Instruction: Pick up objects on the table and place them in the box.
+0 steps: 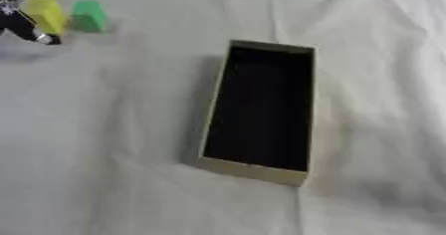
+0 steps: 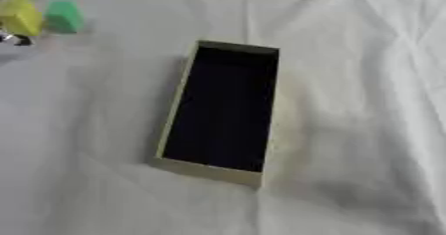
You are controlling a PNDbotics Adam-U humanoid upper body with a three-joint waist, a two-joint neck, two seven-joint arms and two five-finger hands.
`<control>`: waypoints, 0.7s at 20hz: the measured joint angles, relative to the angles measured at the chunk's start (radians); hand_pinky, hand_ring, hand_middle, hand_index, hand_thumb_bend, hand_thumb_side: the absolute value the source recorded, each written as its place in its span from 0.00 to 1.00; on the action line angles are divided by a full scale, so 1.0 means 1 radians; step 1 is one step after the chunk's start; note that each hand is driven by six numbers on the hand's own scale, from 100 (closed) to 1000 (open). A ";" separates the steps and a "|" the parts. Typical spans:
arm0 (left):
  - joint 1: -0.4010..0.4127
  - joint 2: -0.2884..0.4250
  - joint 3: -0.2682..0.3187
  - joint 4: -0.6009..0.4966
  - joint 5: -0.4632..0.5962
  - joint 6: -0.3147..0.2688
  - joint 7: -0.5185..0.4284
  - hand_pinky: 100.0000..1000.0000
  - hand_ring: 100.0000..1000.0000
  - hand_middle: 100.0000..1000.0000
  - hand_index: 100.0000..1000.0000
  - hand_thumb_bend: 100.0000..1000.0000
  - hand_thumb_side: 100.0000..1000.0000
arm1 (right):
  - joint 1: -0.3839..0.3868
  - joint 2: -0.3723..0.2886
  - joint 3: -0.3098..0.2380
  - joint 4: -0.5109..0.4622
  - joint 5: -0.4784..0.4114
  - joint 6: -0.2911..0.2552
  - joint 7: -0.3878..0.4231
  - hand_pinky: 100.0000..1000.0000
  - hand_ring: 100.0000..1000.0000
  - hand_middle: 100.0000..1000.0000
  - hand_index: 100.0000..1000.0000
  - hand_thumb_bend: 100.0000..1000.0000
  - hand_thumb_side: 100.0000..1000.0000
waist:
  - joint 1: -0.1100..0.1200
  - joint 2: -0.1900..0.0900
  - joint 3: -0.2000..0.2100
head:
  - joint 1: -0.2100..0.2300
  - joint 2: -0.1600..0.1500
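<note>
While the box (image 1: pixel 259 110) sits in the middle of the cloth (image 1: pixel 104 144), the left hand (image 1: pixel 22 22) is at the far left corner, right beside the yellow block (image 1: pixel 45 15). Its fingers are too blurry to tell. A green block (image 1: pixel 88 16) stands just past the yellow one.

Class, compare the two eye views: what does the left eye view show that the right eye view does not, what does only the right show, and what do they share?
Only the left eye view shows much of the left hand: black and silver parts at the yellow object, though whether it grips is unclear. Only the right eye view shows more cloth to the box's right, with just a sliver of that hand at its left edge. Both share the open box with its dark inside, the yellow object, the green object beside it, and the white cloth.
</note>
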 measured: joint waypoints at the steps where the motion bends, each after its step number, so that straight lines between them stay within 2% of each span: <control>1: 0.000 0.000 0.001 0.001 -0.007 0.002 0.002 0.88 0.91 0.93 0.94 0.58 0.00 | 0.000 0.000 0.000 0.000 0.001 0.000 -0.001 0.79 0.81 0.51 0.81 0.00 0.73 | -0.001 0.000 0.002 | 0.000 -0.003; 8: 0.001 0.002 0.014 0.020 -0.036 0.023 0.023 0.87 0.91 0.93 0.94 0.54 0.00 | 0.000 0.000 0.005 0.000 0.004 -0.001 -0.004 0.79 0.81 0.51 0.81 0.00 0.73 | -0.004 0.004 0.007 | 0.003 -0.010; 14: 0.001 0.002 0.024 0.034 -0.040 0.044 0.051 0.86 0.90 0.92 0.93 0.51 0.00 | 0.000 0.000 0.006 0.000 0.009 0.000 -0.004 0.79 0.81 0.51 0.81 0.00 0.74 | -0.002 0.018 0.003 | 0.003 -0.009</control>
